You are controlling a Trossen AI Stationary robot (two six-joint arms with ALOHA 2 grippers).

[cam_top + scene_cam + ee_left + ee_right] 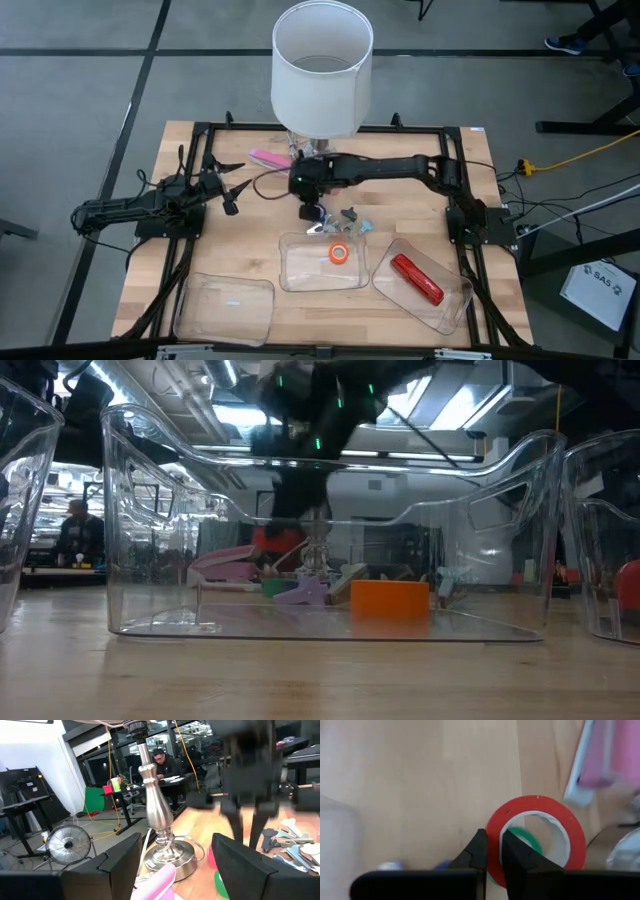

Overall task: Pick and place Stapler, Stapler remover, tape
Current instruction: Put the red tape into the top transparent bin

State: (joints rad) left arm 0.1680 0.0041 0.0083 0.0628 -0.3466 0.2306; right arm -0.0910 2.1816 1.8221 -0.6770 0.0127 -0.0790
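Observation:
My right gripper (pixel 492 857) is shut on a red roll of tape (pixel 535 805) near the table's middle (pixel 315 212), in front of the lamp. A green roll (pixel 522 837) shows through the red ring, lying on the table below it. A pink stapler (pixel 268 157) lies by the lamp base, and staple removers (pixel 350 217) lie just right of the gripper. An orange roll (pixel 340 253) sits in the middle clear tray (pixel 300 272). A red stapler (pixel 416 278) lies in the right tray (pixel 450 305). My left gripper (pixel 175 870) waits open at the table's left (pixel 232 195). My right gripper pinches the red roll's wall (pixel 495 832), one finger inside the ring and the other outside it. The fingers come slanting down from the table's right side. The ring is lifted clear of the table and tilts below the fingertips (pixel 280 542).
A lamp with a white shade (pixel 322 65) and a metal base (pixel 165 855) stands at the far middle. A third clear tray (pixel 225 305) sits at the near left with bare wood around it. A person sits at a desk in the room beyond.

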